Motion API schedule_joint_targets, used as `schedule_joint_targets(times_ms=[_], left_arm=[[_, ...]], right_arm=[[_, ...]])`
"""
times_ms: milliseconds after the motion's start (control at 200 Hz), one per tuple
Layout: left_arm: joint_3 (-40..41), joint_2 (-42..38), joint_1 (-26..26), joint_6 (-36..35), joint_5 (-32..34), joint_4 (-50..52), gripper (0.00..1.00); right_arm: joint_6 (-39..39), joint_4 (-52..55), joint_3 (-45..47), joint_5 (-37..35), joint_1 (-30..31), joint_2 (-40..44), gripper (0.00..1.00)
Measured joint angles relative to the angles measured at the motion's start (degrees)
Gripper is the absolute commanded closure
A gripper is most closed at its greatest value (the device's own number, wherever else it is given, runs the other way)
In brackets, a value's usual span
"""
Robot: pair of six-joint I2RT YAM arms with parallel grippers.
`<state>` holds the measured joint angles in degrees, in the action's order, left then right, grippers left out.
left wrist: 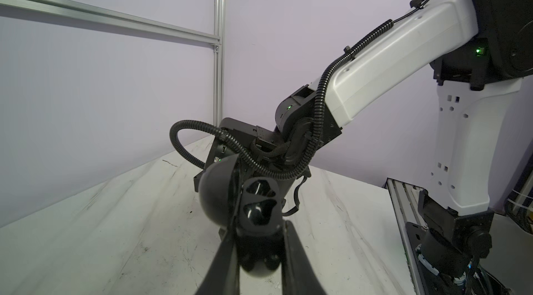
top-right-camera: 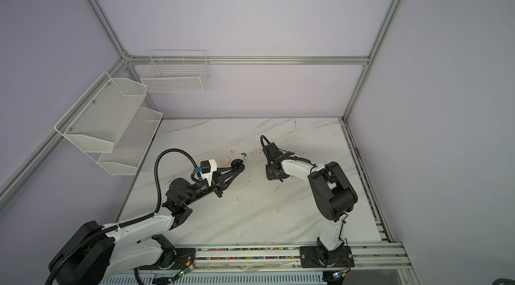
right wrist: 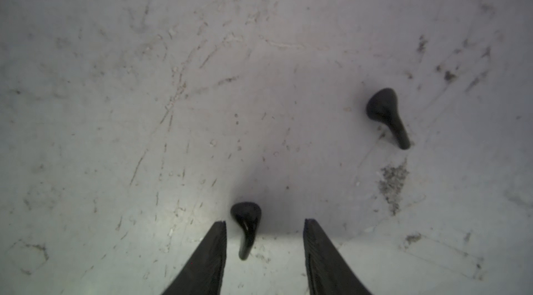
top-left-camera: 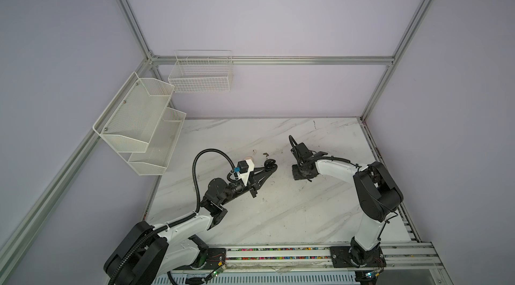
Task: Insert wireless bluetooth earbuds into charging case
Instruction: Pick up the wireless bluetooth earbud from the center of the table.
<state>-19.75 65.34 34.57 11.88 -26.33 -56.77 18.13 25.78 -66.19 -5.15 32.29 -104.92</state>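
Note:
My left gripper (left wrist: 259,230) is shut on the open black charging case (left wrist: 256,207), held well above the table with its lid (left wrist: 219,189) raised. Both of its wells look empty. The case shows in both top views (top-left-camera: 269,165) (top-right-camera: 237,164). My right gripper (right wrist: 264,221) points straight down at the table and is open. A black earbud (right wrist: 246,221) lies between its fingers, close to one fingertip (right wrist: 220,225), and touches neither. A second black earbud (right wrist: 386,114) lies farther off on the table. In both top views the right wrist (top-left-camera: 302,173) hides the earbuds.
A pale pink round case (top-right-camera: 225,160) lies just behind the black case, and a brownish speck of debris (top-right-camera: 243,154) sits next to it. White mesh shelves (top-left-camera: 139,124) and a wire basket (top-left-camera: 200,74) hang on the left and back walls. A rail (top-left-camera: 278,253) runs along the table's front.

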Motion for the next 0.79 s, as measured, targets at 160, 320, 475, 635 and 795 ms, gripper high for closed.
schedule_joint_targets(times_ms=[160, 320, 475, 635, 795], left_arm=[[0.0, 0.02, 0.0, -0.13, -1.29, 0.28, 1.0], [0.0, 0.07, 0.0, -0.46, -1.9, 0.31, 1.0], [0.0, 0.72, 0.0, -0.44, -2.32, 0.26, 1.0], [0.0, 1.42, 0.0, -0.44, -2.75, 0.22, 1.0], [0.0, 1.81, 0.0, -0.42, -2.97, 0.17, 1.0]], right_arm=[[-0.63, -0.59, -2.12, 0.7, 0.04, -2.45, 0.58], [-0.81, -0.66, -2.73, 1.09, 0.0, -3.37, 0.63], [-0.9, -0.5, -2.82, 1.09, -0.15, -3.37, 0.67], [-0.98, -0.31, -2.8, 1.09, -0.17, -3.37, 0.69], [-1.09, -0.26, -2.8, 1.11, -0.17, -3.37, 0.7]])
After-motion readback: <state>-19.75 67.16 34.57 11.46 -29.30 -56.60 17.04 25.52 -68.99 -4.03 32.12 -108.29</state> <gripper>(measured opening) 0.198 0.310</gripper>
